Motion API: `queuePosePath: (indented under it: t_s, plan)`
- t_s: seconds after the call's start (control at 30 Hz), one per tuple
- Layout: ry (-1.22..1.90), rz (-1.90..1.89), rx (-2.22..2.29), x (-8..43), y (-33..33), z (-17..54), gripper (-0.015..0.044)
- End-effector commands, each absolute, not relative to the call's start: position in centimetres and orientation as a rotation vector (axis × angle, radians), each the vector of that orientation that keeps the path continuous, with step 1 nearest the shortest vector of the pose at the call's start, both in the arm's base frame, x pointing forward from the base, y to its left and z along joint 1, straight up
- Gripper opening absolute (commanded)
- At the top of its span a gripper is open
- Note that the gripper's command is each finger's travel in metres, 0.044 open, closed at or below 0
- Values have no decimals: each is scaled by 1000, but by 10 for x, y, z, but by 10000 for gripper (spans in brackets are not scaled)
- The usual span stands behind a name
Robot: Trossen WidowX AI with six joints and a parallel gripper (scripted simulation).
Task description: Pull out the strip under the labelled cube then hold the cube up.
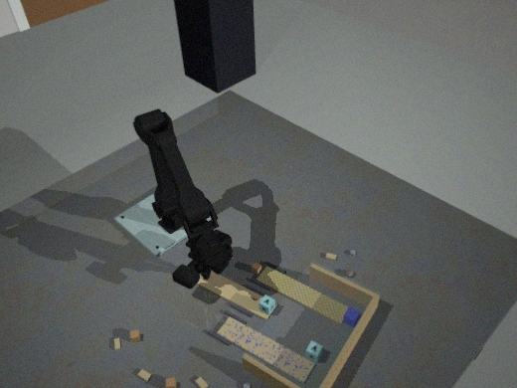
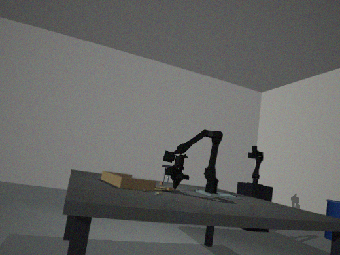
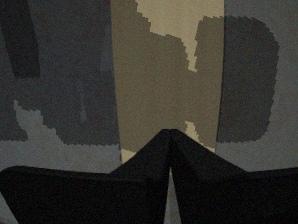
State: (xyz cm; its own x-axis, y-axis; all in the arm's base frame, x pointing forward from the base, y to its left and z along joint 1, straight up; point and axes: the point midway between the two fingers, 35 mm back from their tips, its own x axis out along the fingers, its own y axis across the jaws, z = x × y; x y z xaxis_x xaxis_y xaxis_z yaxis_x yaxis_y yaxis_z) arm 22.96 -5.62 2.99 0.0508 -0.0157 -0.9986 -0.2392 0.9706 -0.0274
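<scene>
My gripper [image 1: 207, 276] [image 2: 176, 187] [image 3: 169, 136] is shut with nothing between the fingers. Its tips are at the near end of the plain tan strip [image 1: 234, 294] [image 3: 165, 95], low over it or touching it; I cannot tell which. A teal cube [image 1: 266, 304] marked A rests on this strip near its far end. A second teal cube [image 1: 313, 351] marked A stands further back, beside the far part of the blue-speckled strip [image 1: 258, 343]. A yellow cross-hatched strip [image 1: 303, 293] lies on the other side, with a blue cube [image 1: 352, 316] at its far end.
A wooden wall [image 1: 343, 286] [image 2: 137, 184] encloses the strips' far side. Low dark rails [image 1: 239, 311] [image 1: 219, 337] flank the strips. A small brown block [image 1: 257, 268] lies near the hatched strip's near end. Small loose blocks [image 1: 134, 335] [image 1: 170, 382] [image 1: 331, 256] lie outside the wall.
</scene>
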Motion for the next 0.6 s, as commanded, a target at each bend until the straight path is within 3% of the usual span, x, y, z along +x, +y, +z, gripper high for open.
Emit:
queuePosePath:
  t_s: [0.0,0.3,0.57]
  plan:
    - [1538,181,-201,219,-56,25,0]
    - [1538,181,-201,219,-56,25,0]
    - [1537,181,-202,226,-57,72,0]
